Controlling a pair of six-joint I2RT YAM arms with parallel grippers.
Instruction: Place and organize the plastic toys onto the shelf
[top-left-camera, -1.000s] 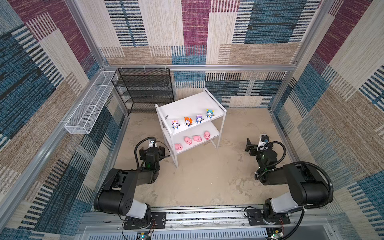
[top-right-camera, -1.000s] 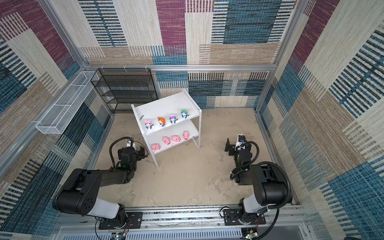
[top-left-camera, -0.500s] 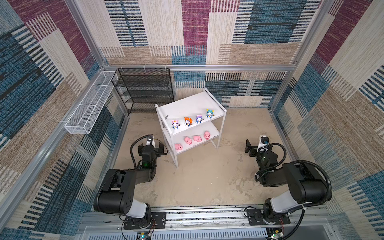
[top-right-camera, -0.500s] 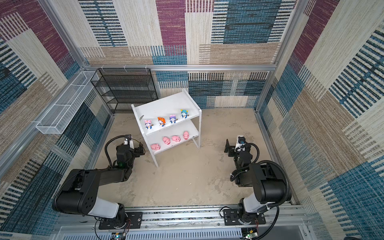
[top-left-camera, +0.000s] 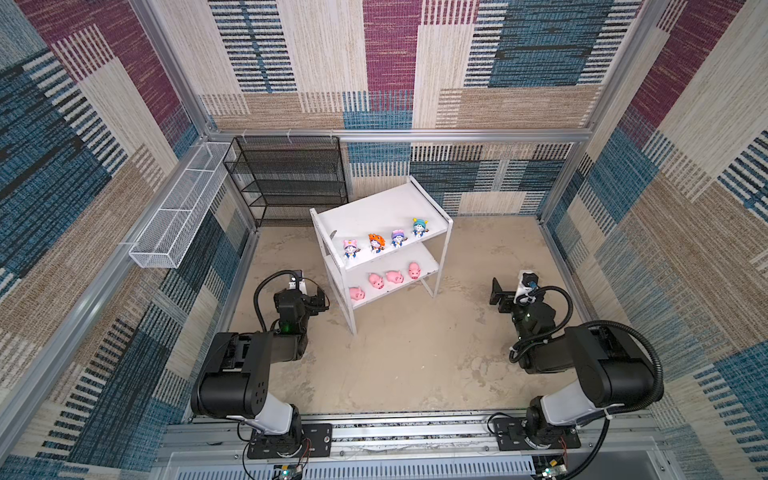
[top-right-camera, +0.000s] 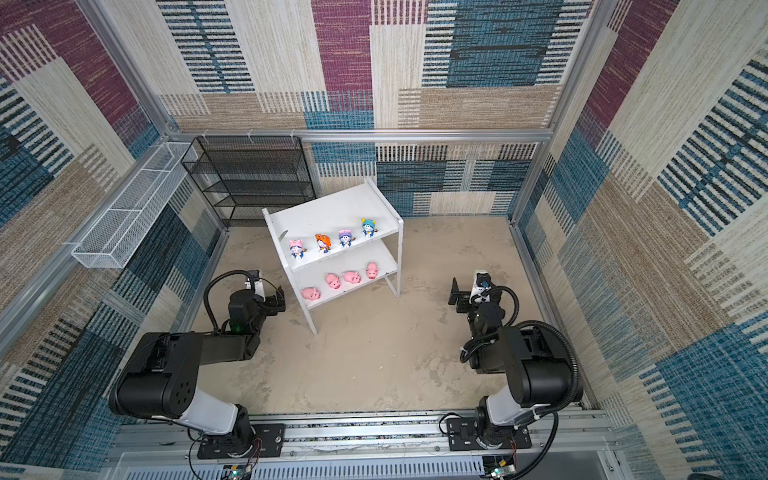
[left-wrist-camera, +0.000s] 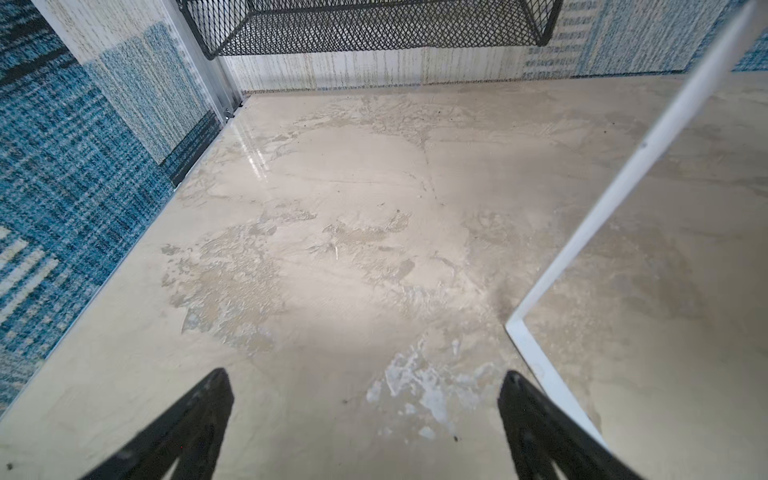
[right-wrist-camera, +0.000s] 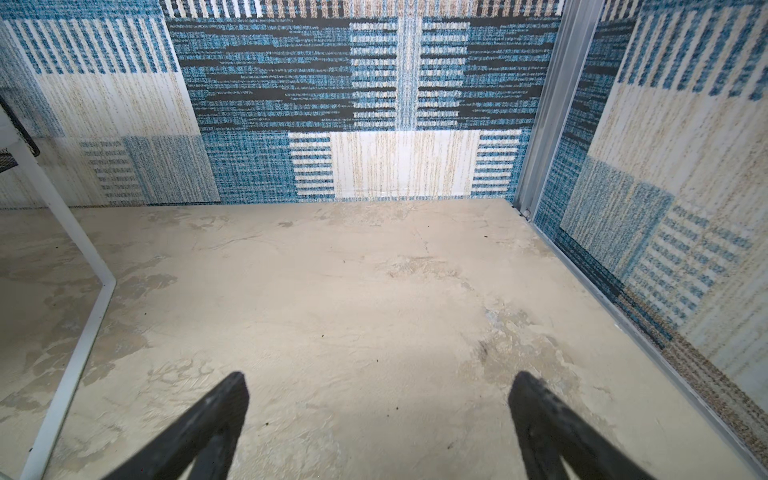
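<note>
Left jaws and right jaws spread, empty; pigs (top-left-camera: 393, 276) (lower tier) and figurines (top-left-camera: 376, 243) line the shelf (top-left-camera: 374, 212).

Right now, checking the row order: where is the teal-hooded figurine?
In both top views the teal-hooded figurine stands at the right end of the shelf's upper board, beside the purple-hooded figurine.

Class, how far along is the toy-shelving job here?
Done: on the shelf, four hooded figurines stand on the upper board, four pink pigs on the lower. In hand: nothing; left gripper and right gripper show open, empty jaws. Left: apparently nothing; no toy lies on the floor.
</note>
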